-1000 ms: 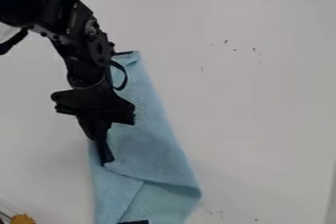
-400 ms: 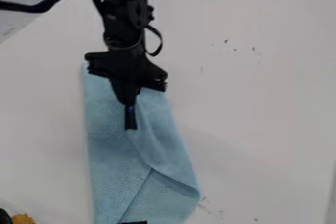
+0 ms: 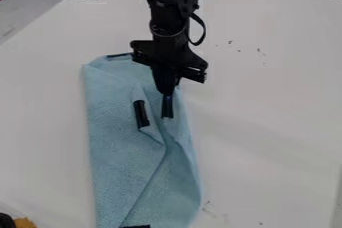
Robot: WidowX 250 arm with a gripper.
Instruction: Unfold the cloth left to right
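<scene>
From where I stand, with the table (image 3: 267,117) as a clock face, the black arm (image 3: 170,12) drops in from 12 o'clock. Its gripper (image 3: 167,117) points down near the middle, its jaws drawn narrow, with a pinch of the blue cloth (image 3: 120,147) between them. The cloth lies long and partly folded, from about 11 o'clock down to between 6 and 7. A crease slants from under the gripper toward 7 o'clock, and the fabric bunches up around the tips. A black strip (image 3: 141,113) sits on a raised fold, just off the gripper on its 9 o'clock side. Another dark strip (image 3: 120,55) marks the cloth's top edge. Over toward 7 o'clock, there's something yellow (image 3: 24,223) at the corner.
</scene>
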